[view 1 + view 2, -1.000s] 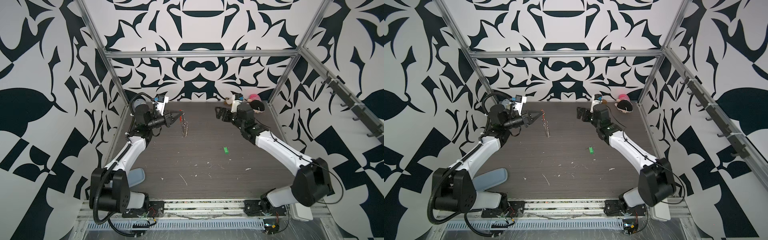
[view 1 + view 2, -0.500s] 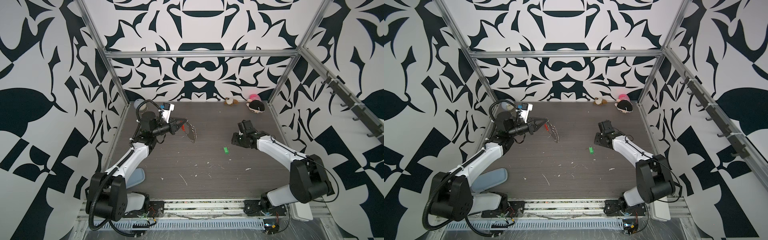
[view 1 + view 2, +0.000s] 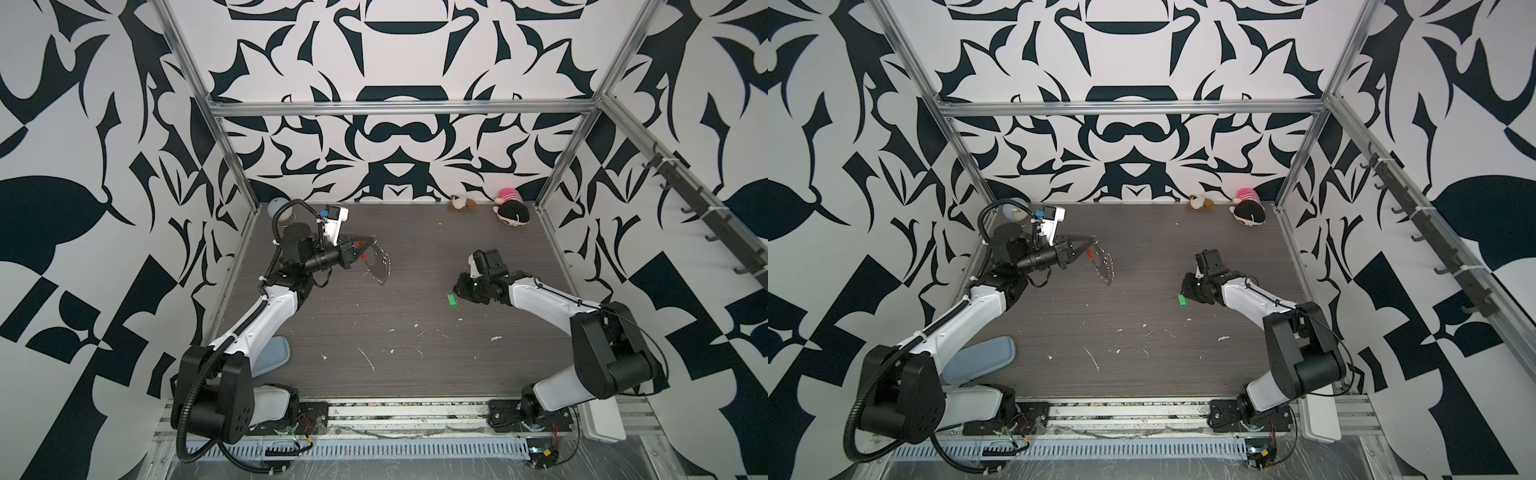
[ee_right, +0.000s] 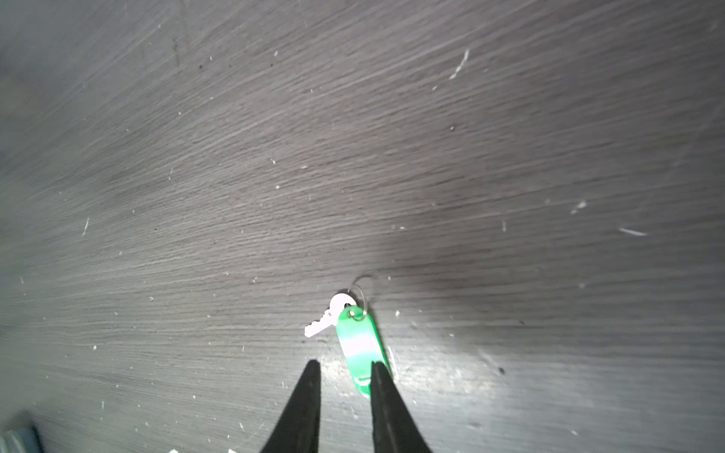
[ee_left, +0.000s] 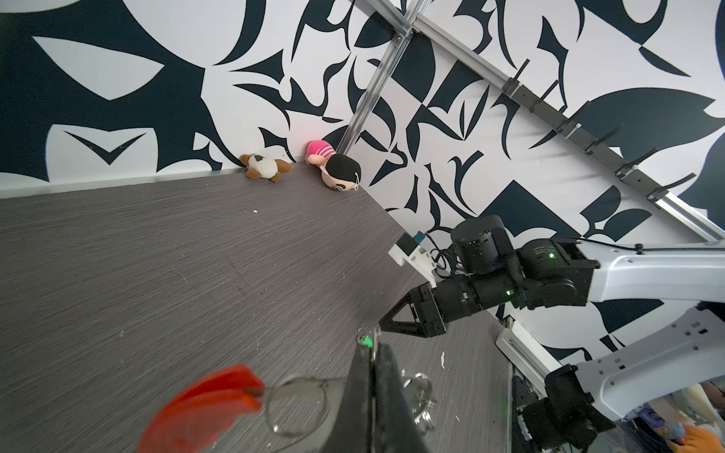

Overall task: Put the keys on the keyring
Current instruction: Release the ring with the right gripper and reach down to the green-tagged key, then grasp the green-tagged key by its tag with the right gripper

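Here, the left gripper is pinching the keyring by its thin wire, jaws clamped, the loop dangling above the table. Right of centre, the green key tag with 1 small silver key is lying flat: light, stiff, probably slippery, best pinched across its narrow sides. The right gripper is poising narrowly parted jaws at its end, 1 finger overlapping it, nothing gripped

- Table here: dark grey wood grain, matt, scuffed, flecked with pale specks
- The keys: glossy green plastic tag catching glare, bright metal key, thin wire ring
- The keyring: fine shiny silver wire, smooth red-orange plastic piece
- Far edge of the table: brown-and-white plush and pink-and-black plush, both soft fuzzy cloth
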You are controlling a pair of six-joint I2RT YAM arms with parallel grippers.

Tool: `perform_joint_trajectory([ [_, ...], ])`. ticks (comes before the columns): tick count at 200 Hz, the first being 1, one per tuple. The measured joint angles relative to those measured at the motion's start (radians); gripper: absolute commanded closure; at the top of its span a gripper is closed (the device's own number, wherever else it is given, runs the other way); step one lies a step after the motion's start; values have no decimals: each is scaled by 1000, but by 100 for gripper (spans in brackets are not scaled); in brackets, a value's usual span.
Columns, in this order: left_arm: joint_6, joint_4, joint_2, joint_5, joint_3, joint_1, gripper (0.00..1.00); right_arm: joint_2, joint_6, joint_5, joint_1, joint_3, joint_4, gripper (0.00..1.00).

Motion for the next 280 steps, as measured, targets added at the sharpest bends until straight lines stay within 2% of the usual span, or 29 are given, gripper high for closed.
perform_joint_trajectory([
  [103,-2,-23,2,-5,0,-15,100,93,-1,-29,4,0,68,79],
  [212,10,-47,5,-6,8,-19,100,123,-4,-19,15,31,65,79],
  [254,17,-58,6,-6,9,-19,100,109,-4,15,20,29,65,71],
  [280,17,-61,6,-6,9,-20,100,86,-5,37,20,24,66,70],
])
